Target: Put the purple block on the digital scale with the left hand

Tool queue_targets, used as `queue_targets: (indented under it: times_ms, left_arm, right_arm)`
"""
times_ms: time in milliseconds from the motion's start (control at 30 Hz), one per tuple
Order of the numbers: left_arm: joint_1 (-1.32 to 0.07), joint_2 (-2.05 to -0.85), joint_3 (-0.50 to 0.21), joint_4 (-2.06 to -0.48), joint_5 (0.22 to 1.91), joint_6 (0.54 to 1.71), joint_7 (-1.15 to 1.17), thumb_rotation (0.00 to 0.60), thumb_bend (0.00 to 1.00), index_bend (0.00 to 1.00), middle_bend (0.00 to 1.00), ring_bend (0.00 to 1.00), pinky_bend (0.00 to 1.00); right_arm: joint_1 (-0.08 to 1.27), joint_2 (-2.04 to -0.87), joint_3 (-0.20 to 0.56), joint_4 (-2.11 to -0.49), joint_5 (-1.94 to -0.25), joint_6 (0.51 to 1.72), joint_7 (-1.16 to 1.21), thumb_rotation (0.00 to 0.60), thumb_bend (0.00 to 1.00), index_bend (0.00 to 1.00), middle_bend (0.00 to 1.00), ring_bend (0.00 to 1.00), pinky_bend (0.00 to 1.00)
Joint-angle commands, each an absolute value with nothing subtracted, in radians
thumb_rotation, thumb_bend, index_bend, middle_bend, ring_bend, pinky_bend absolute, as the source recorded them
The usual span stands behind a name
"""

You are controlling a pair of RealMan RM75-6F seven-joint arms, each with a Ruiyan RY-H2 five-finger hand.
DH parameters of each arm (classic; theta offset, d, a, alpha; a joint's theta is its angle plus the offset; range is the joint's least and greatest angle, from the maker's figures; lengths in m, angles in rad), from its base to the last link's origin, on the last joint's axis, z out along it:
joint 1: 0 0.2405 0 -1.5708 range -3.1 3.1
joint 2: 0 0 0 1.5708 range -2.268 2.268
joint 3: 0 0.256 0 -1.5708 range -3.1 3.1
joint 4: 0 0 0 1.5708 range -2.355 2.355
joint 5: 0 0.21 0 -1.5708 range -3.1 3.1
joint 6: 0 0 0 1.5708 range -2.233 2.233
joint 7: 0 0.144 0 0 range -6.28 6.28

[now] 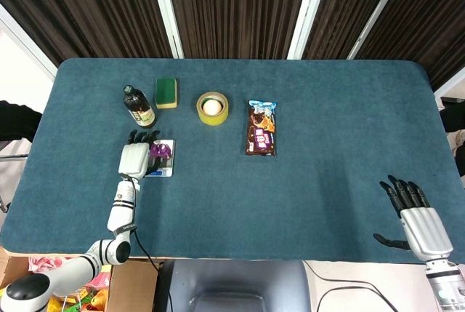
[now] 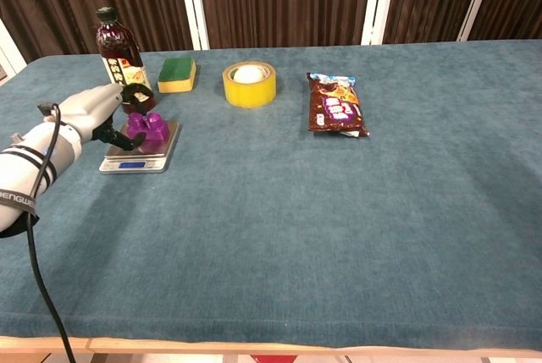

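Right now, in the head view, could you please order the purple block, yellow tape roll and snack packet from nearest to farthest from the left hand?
From the left hand:
1. Purple block, on the scale beside it.
2. Yellow tape roll, farther back and right.
3. Snack packet, farthest right.

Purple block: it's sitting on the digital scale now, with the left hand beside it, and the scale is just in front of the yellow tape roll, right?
Not quite. The purple block does sit on the digital scale with the left hand beside it, but the chest view shows the scale in front of the dark bottle, not the yellow tape roll, which stands further right.
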State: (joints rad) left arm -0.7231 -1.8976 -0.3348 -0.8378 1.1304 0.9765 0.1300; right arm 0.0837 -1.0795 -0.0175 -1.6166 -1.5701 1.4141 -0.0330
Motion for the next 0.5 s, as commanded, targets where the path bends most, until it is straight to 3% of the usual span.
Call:
queue_targets:
  times_ms: [33, 200, 300, 400, 500]
  left_arm:
    - [-0.722, -1.888, -0.333, -0.853, 1.131, 0.984, 0.136, 0.6, 0.4, 0.15, 0.24, 0.11, 0.07]
    - [-0.697, -1.842, -0.32, -0.943, 1.156, 1.039, 0.14, 0.6, 0.4, 0.15, 0.23, 0.11, 0.07]
    - [-0.636, -1.75, -0.283, -1.1, 1.205, 1.116, 0.138, 0.6, 0.39, 0.11, 0.2, 0.1, 0.11]
    - [-0.532, -1.605, -0.212, -1.31, 1.293, 1.236, 0.113, 0.6, 0.39, 0.05, 0.15, 0.06, 0.09]
    - [-0.405, -1.456, -0.096, -1.475, 1.415, 1.379, 0.064, 0.6, 0.39, 0.0, 0.1, 0.01, 0.06]
  right_arm:
    - [0.082, -1.08, -0.018, -1.617, -1.572, 1.417, -0.034, 0.6, 0.15, 0.0, 0.0, 0.0, 0.0]
    - [0.081, -1.082, -0.019, -1.617, -1.575, 1.42, -0.041, 0.6, 0.15, 0.0, 0.0, 0.0, 0.0]
    - [0.081, -1.081, -0.022, -1.619, -1.582, 1.421, -0.045, 0.6, 0.15, 0.0, 0.0, 0.0, 0.0]
    - [0.078, -1.079, -0.028, -1.621, -1.594, 1.428, -0.049, 0.6, 0.15, 0.0, 0.0, 0.0, 0.0]
    - [0.073, -1.081, -0.034, -1.624, -1.606, 1.437, -0.058, 0.6, 0.15, 0.0, 0.0, 0.0, 0.0]
